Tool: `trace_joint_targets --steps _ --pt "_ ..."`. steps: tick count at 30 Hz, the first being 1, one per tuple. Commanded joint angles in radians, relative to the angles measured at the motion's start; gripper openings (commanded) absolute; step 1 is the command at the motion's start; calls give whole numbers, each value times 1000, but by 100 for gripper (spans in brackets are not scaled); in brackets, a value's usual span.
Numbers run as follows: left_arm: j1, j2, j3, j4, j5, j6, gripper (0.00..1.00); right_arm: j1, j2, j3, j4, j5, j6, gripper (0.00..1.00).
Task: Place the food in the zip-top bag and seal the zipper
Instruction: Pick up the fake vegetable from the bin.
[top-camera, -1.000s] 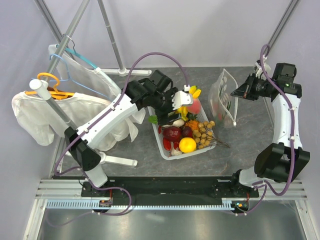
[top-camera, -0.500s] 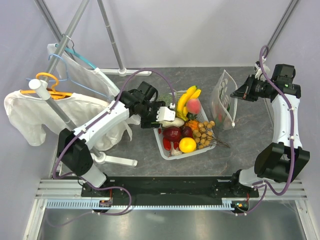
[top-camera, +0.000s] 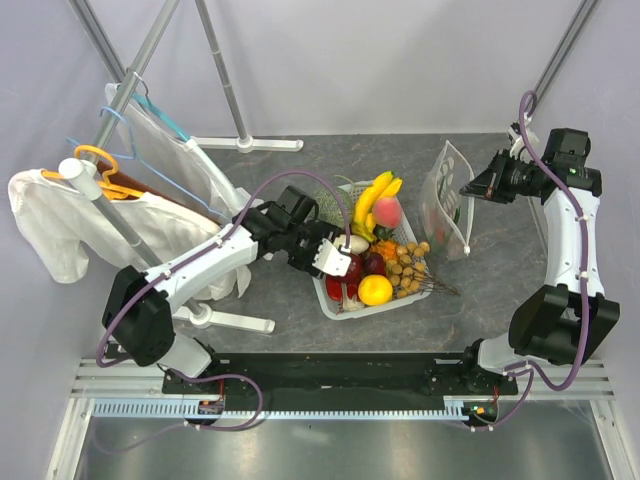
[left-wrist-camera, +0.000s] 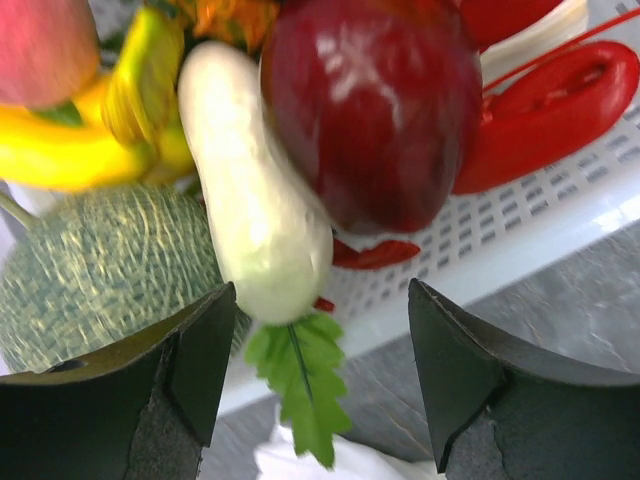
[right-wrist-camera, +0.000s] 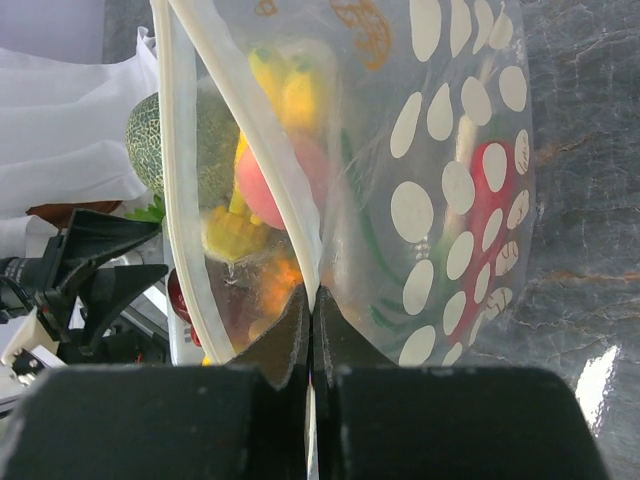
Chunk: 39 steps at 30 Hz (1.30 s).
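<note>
White basket (left-wrist-camera: 520, 225) holds toy fruit (top-camera: 375, 290); dotted bag (right-wrist-camera: 430, 150) holds red pepper (right-wrist-camera: 487, 230); left tool (left-wrist-camera: 320, 300) spread, right tool (right-wrist-camera: 311, 310) pinching bag rim

top: overhead, whole table (top-camera: 500, 290) | wrists: close-up, forward | shared: basket (left-wrist-camera: 520, 250)

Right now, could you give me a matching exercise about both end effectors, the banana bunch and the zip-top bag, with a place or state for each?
Things:
1. left end effector
2. right end effector
3. banana bunch
4. zip-top bag

Places or states:
a. in the white basket
b. shut on the bag's edge
c. open
d. to the right of the basket

Pairs: 1-c, 2-b, 3-a, 4-d
</note>
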Motion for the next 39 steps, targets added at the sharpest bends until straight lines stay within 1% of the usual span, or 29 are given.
trace_joint_targets --steps 1,4,6,11,13,15,17,21,26,29,30,32,33,36,39 --pt "-29 -36 -48 144 3 118 77 -2 1 7 -6 -37 -17 0" --pt "-41 -49 -105 216 -15 153 77 -2 0 8 -9 -34 -18 0" --pt "-41 -43 -127 236 -29 182 77 -3 4 10 -11 -39 -18 0" --pt "-45 -23 -197 380 -87 236 79 -2 14 15 -11 -51 -8 0" --pt "-49 -26 -223 438 -89 237 79 -3 14 16 -12 -51 -11 0" --pt "-49 -26 -237 463 -87 251 79 -2 14 15 -14 -50 -11 0" --pt "-49 -26 -277 538 -87 282 79 -3 14 15 -14 -51 -11 0" --pt "-48 -13 -321 610 -90 354 79 -3 17 21 -18 -51 -9 0" --pt "-48 -32 -317 595 -96 369 72 -2 15 36 -28 -47 -15 0" --pt "-48 -74 -308 541 -89 377 64 -2 20 38 -28 -51 -17 0" --pt "-48 -104 -306 508 -78 383 60 -2 20 35 -29 -53 -17 0" --pt "-49 -135 -311 478 -72 397 56 -2 18 31 -29 -54 -20 0" --pt "-49 -163 -317 462 -73 412 53 -2 18 25 -28 -54 -23 0" --pt "-49 -192 -308 435 -95 418 46 -3 12 16 -26 -56 -23 0" --pt "-49 -218 -283 393 -104 418 44 -3 14 8 -26 -57 -24 0"
